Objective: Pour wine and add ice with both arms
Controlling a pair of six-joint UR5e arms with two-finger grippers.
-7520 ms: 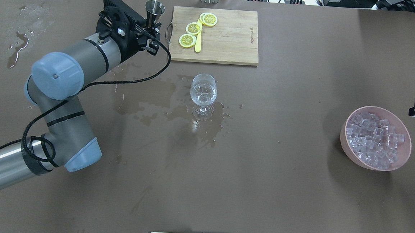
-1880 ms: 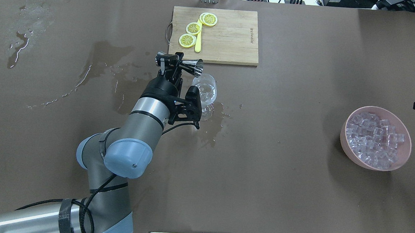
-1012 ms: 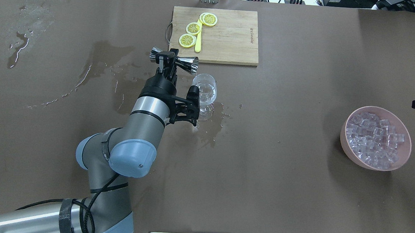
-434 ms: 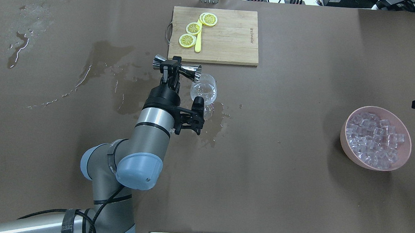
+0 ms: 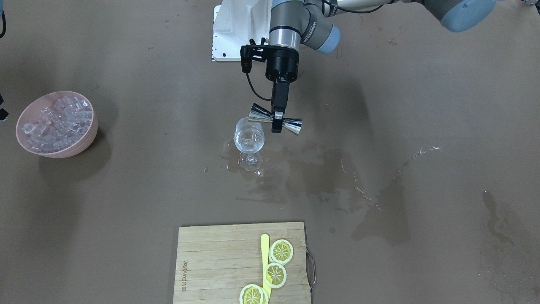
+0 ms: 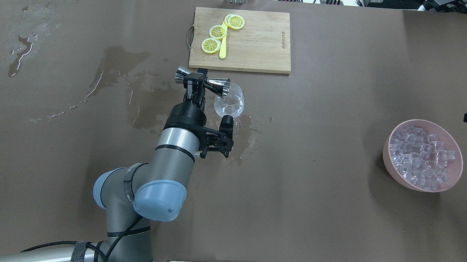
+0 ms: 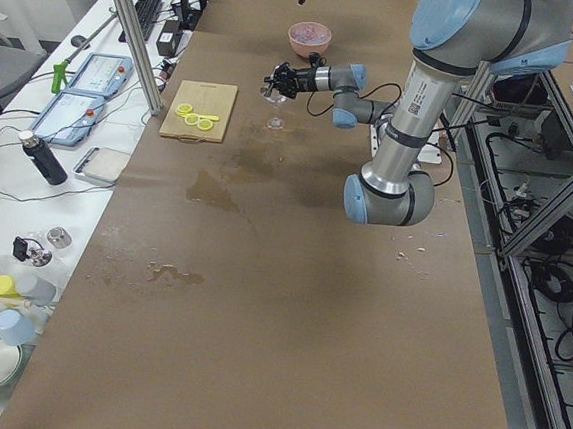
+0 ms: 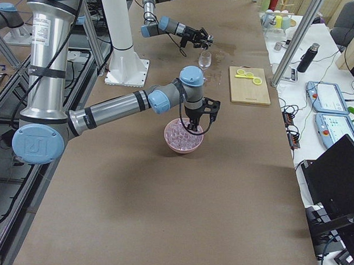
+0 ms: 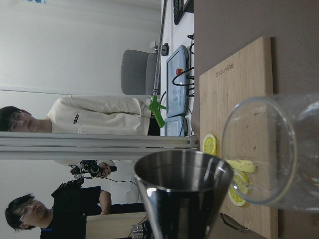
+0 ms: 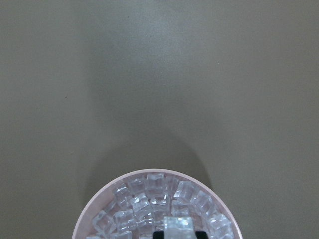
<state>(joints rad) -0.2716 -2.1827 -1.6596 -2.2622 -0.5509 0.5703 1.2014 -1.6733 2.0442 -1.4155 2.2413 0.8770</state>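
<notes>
Left tool [image 6: 196, 80] grips steel jigger [image 6: 217, 85] tipped sideways over wine glass [image 6: 232, 105].

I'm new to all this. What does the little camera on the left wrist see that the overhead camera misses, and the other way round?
Only the left wrist view: two people and a grey chair in the background.
Only the overhead view: the pink bowl of ice, the wet patches, and the left gripper clamped on the jigger's waist.
Both: the steel jigger on its side with its mouth at the wine glass, and the cutting board with lemon slices.
</notes>
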